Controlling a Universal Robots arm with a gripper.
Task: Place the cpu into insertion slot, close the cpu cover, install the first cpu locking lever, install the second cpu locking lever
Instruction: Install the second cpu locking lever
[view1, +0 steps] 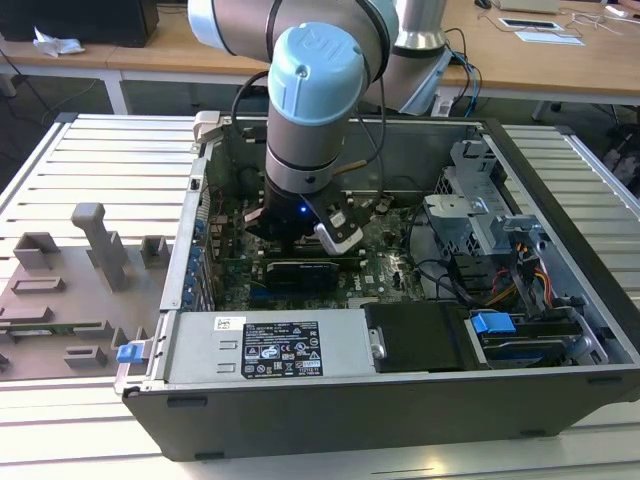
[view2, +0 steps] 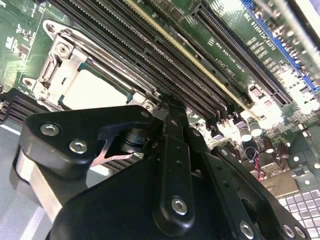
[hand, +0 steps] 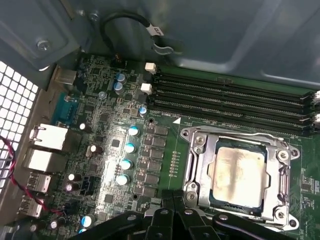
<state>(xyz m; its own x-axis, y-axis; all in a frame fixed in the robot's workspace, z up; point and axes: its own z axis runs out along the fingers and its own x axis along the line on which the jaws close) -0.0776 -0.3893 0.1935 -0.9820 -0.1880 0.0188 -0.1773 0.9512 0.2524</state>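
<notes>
**Hand over the socket, cpu seated under its cover**

Inside the open case (view1: 420, 400) on the bench (view1: 110, 160), I hang low over the board (hand: 115, 145), my arm (view1: 315, 90) reaching straight down among the cables. My hand (view2: 167, 107) sits just above the socket's edge; its fingers (view2: 172, 150) meet in one black bar with no gap between them, and they grip nothing.

Just beyond my fingertips lies the cpu (hand: 237, 170), flat in its socket, its pale metal top showing through the window of the cover (hand: 197, 165). That cover lies down around the chip, its silver frame flush on all sides that I can see. Whether the levers along the frame are latched, I cannot tell.

Past the socket run the long black memory slots (hand: 230, 97), side by side. Farther off, by the case wall, stand small blue-topped capacitors (hand: 127, 147) and the metal rear ports (hand: 45, 145).
</notes>
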